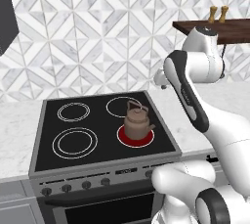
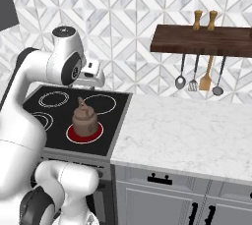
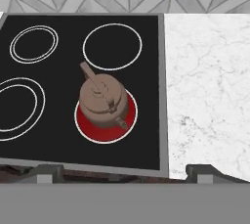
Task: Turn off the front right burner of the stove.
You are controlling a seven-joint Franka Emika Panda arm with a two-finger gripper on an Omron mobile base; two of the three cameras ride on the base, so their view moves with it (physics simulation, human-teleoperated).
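The stove [image 1: 44, 135] is a black glass cooktop with a grey steel front panel. Its front right burner [image 1: 126, 140] glows red inside a thin white ring; the hand view has the burner [image 3: 100, 132] near its middle. A brown kettle [image 1: 137, 120] stands on that burner. Small dark knobs [image 1: 67, 188] run along the front panel. My gripper [image 3: 124, 171] hangs high above the stove's front right part, looking down, its jaws wide apart and holding nothing. From the base, the gripper [image 1: 160, 79] sits over the stove's back right corner.
White marble counter [image 2: 187, 130] spreads right of the stove. A dark wooden shelf [image 2: 202, 40] with hanging utensils [image 2: 205, 79] is on the wall above it. My own lower arm link [image 1: 185, 181] covers the right end of the knob panel.
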